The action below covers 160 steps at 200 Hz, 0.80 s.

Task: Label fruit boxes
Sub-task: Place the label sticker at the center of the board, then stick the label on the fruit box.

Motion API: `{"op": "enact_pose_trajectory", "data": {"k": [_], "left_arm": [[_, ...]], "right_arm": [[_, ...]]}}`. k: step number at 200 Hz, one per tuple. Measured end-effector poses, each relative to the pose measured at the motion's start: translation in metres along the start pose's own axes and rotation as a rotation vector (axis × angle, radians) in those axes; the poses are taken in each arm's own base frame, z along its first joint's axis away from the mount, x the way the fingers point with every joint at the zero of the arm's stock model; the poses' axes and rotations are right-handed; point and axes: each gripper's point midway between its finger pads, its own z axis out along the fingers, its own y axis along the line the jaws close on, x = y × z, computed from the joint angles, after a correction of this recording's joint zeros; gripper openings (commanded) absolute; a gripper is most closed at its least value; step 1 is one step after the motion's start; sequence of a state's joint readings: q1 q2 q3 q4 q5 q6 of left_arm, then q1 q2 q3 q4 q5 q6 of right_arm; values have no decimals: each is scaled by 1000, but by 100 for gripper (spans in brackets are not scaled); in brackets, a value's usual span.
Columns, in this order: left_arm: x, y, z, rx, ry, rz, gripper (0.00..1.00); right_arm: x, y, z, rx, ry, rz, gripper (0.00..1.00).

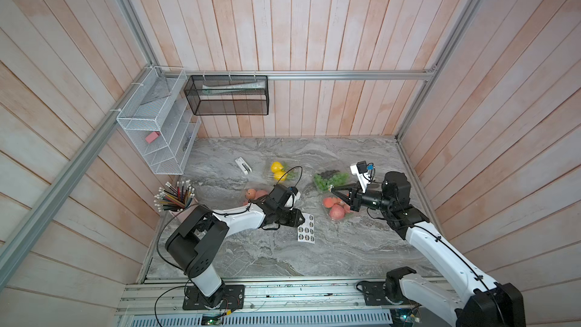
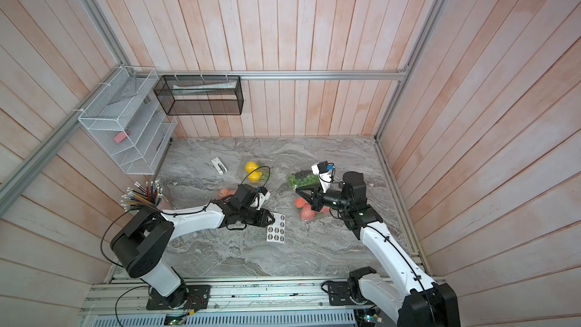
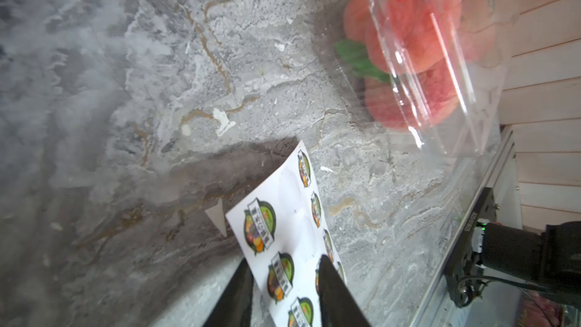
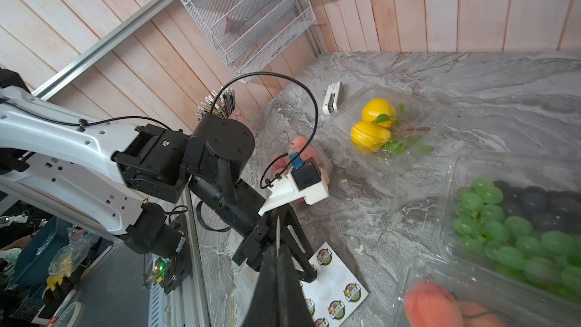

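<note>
Four clear fruit boxes sit on the marble table: yellow fruit (image 1: 279,171), green and dark grapes (image 1: 331,179), red-orange fruit (image 1: 336,210) at the right, and another red-orange fruit box (image 1: 254,195) partly hidden behind my left arm. A white sticker sheet (image 1: 306,229) lies in front of them. My left gripper (image 1: 302,217) (image 3: 284,264) is at the sheet's far corner, jaws apart with the sheet (image 3: 283,224) running between them. My right gripper (image 1: 331,188) (image 4: 278,246) hovers over the grapes and right fruit boxes, shut on a round sticker (image 4: 278,231) seen edge-on at its tips.
A cup of pencils (image 1: 176,198) stands at the left edge. A small white device (image 1: 243,165) lies to the left of the yellow-fruit box. A white wire rack (image 1: 154,127) and a black mesh basket (image 1: 226,95) hang on the walls.
</note>
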<state>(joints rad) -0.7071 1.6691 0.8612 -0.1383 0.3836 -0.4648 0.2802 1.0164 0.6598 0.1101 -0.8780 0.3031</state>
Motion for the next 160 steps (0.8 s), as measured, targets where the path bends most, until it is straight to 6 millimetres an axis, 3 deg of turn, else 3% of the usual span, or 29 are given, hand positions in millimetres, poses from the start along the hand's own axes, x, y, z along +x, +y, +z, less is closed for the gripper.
{"op": "enact_pose_trajectory", "data": {"k": [39,69,108,160], "left_arm": [[-8,3,-6,-53,-9,13,42],[-32,-13,-26,-45,-80,68,42],[-81,-46,-59,-3,-231,184,40],[-163,-54,-79,23,-394,228,37]], "right_arm": [[2,-17,2,64,37,70,0],[-9,-34,5,131,61,125,0],[-23,-61,15,221,130,197,0],[-34,-112,24,318,216,339,0]]}}
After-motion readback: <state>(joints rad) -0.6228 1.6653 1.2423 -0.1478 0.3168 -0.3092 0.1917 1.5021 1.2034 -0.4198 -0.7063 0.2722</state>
